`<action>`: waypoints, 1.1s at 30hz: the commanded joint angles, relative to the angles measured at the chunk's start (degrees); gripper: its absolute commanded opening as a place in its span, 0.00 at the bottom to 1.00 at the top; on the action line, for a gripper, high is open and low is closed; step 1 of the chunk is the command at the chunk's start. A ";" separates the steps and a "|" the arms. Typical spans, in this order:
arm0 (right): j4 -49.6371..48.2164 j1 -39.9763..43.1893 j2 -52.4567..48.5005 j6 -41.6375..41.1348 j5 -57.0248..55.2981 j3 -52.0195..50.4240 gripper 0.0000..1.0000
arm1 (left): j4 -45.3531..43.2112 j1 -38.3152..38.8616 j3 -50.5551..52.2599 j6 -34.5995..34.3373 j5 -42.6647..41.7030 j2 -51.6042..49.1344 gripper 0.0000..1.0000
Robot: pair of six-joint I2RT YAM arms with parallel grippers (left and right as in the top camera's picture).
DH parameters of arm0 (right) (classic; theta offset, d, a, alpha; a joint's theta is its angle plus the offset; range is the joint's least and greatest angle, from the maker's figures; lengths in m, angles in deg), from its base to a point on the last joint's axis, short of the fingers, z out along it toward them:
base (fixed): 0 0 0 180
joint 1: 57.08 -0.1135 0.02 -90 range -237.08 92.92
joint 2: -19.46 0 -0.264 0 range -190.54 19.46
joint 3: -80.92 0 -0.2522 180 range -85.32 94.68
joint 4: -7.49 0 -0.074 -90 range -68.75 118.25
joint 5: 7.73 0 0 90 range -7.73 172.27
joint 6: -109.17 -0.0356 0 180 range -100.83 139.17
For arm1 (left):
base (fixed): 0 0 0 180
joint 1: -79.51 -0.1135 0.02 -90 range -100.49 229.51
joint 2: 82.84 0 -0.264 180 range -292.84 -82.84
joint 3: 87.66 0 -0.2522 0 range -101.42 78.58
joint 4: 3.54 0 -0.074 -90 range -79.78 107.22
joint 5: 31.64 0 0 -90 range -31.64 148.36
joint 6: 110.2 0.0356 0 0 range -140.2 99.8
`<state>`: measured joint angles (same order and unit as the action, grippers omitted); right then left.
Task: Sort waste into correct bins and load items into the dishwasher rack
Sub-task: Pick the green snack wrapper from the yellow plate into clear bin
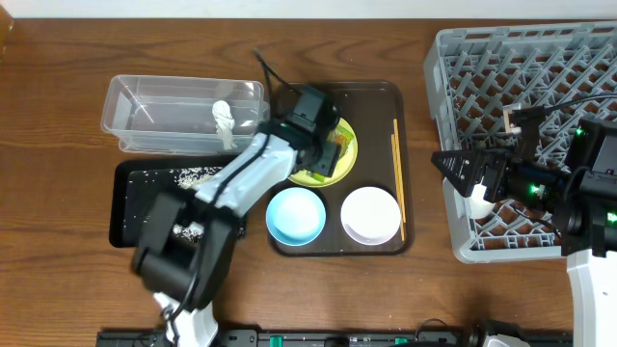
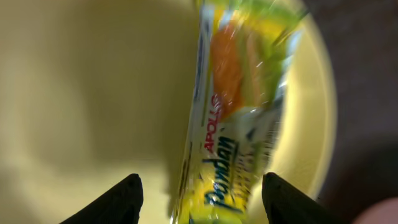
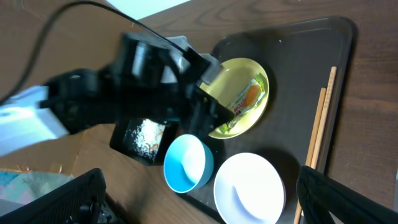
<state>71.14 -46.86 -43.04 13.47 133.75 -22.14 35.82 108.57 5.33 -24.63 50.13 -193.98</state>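
Two grippers logged. Left gripper [image 2: 202, 199]: jaws wide, either side of the green-and-orange wrapper [image 2: 236, 112], which lay on the yellow plate [image 2: 74, 93], overhead frame centre. Right gripper [image 3: 208, 202]: jaws wide, above the dishwasher rack [image 1: 540, 58], right edge.

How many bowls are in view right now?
2. The blue bowl and the white bowl sit side by side, apart, on the brown tray, blue at image left. Part of the tray lies hidden under the left arm.
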 commanded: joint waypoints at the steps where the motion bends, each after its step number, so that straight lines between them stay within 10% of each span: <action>1: 0.04 0.22 0.35 -0.44 0.83 0.83 0.96 | -0.07 0.02 0.44 1.01 -3.08 -1.57 0.54; 8: 0.04 0.22 0.35 -0.44 0.83 0.83 0.96 | 1.29 -0.13 -0.55 0.98 -9.05 -0.33 0.06; 21: 0.26 0.22 0.35 -0.46 0.83 0.83 0.96 | 9.14 -12.79 -3.80 -5.09 1.51 18.32 0.06; 33: 0.28 0.22 0.35 -0.46 0.83 0.83 0.96 | 11.67 -22.75 -3.78 -7.26 3.82 15.93 0.12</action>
<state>71.32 -46.86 -43.04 13.47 133.75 -22.14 47.41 86.54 1.41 -30.99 52.49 -176.84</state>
